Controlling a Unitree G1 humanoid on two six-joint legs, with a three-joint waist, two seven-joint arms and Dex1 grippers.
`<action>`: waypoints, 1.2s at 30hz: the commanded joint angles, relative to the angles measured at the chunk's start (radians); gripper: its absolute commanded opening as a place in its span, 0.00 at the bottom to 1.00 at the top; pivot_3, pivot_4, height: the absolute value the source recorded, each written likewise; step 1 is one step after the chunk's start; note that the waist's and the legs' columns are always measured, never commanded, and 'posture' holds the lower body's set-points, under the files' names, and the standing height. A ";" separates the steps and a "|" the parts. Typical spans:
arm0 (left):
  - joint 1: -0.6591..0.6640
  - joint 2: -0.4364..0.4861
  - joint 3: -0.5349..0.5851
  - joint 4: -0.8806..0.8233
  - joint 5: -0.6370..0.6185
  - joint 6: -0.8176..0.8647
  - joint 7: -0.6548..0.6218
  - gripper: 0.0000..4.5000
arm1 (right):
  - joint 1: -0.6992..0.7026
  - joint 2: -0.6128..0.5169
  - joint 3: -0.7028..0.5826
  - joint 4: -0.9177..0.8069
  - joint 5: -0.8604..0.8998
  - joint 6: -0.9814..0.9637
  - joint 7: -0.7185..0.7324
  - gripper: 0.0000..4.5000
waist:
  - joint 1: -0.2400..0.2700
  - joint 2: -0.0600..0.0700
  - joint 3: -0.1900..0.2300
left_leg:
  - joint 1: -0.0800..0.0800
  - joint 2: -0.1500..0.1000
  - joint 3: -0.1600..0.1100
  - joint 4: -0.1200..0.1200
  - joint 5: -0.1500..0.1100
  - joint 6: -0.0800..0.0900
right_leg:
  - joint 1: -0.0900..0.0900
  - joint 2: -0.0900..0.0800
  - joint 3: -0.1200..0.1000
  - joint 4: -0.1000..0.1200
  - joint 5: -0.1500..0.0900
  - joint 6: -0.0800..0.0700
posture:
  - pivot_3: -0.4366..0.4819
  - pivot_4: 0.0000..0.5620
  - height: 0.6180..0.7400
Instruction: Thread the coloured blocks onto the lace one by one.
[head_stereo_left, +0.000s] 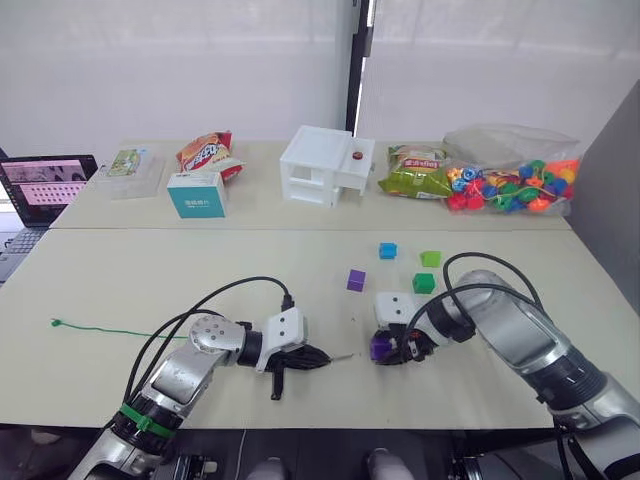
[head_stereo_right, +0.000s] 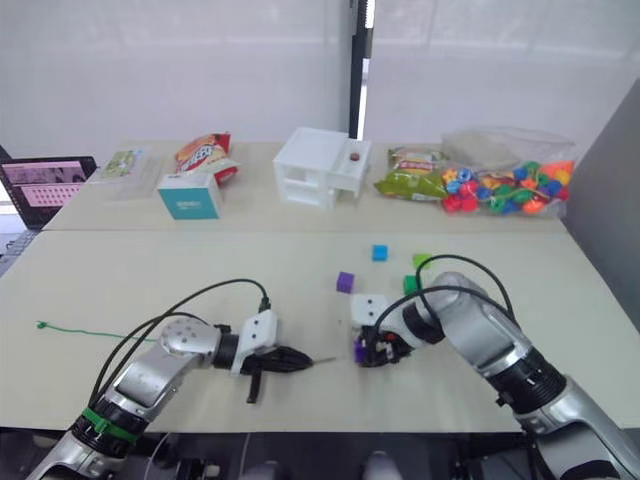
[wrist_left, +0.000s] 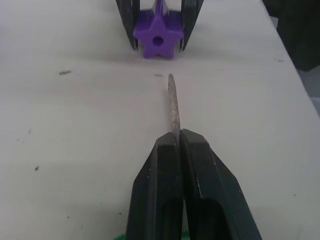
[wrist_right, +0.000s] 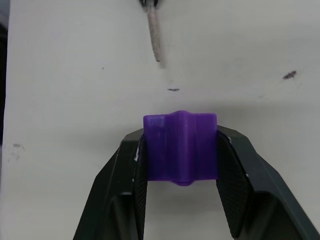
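Note:
My left gripper (head_stereo_left: 325, 358) is shut on the lace, and the stiff greyish tip (wrist_left: 173, 102) sticks out past its fingers. The green lace (head_stereo_left: 110, 330) trails away to the left across the table. My right gripper (wrist_right: 180, 134) is shut on a purple block (wrist_right: 180, 147) resting low on the table. In the left wrist view that purple block (wrist_left: 157, 40) shows a star face with a hole turned toward the tip. A short gap separates tip and block. Further back lie another purple block (head_stereo_left: 356, 280), a blue block (head_stereo_left: 388, 250), a lime green block (head_stereo_left: 431, 258) and a darker green block (head_stereo_left: 424, 283).
Along the back of the table stand a white box (head_stereo_left: 327, 165), a teal carton (head_stereo_left: 196, 194), snack bags (head_stereo_left: 208, 153), a clear container (head_stereo_left: 128, 170) and a bag of bright beads (head_stereo_left: 510, 180). A laptop (head_stereo_left: 48, 180) sits at the far left.

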 joint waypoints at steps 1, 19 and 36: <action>-0.028 -0.013 -0.018 0.013 0.004 -0.023 -0.028 0.00 | 0.014 -0.010 -0.006 -0.066 0.022 0.060 -0.022 0.31 | 0.000 0.000 0.000 | 0.000 0.000 0.000 0.000 0.000 0.000 | 0.000 0.000 0.000 0.000 0.000 0.000 | 0.48 0.27 1.00; -0.111 -0.092 -0.046 0.058 0.025 -0.013 -0.032 0.00 | 0.018 -0.040 0.020 -0.095 0.059 0.064 -0.051 0.31 | 0.000 0.000 0.000 | 0.000 0.000 0.000 0.001 0.000 0.000 | 0.001 0.000 0.000 0.000 0.000 0.000 | 0.48 0.27 1.00; -0.170 -0.140 -0.073 0.117 0.056 -0.016 -0.042 0.00 | 0.002 -0.026 0.015 -0.098 0.082 0.063 -0.052 0.31 | 0.000 0.000 0.000 | 0.000 0.000 0.000 0.001 0.000 0.000 | 0.001 0.000 0.000 0.000 0.000 0.000 | 0.48 0.27 1.00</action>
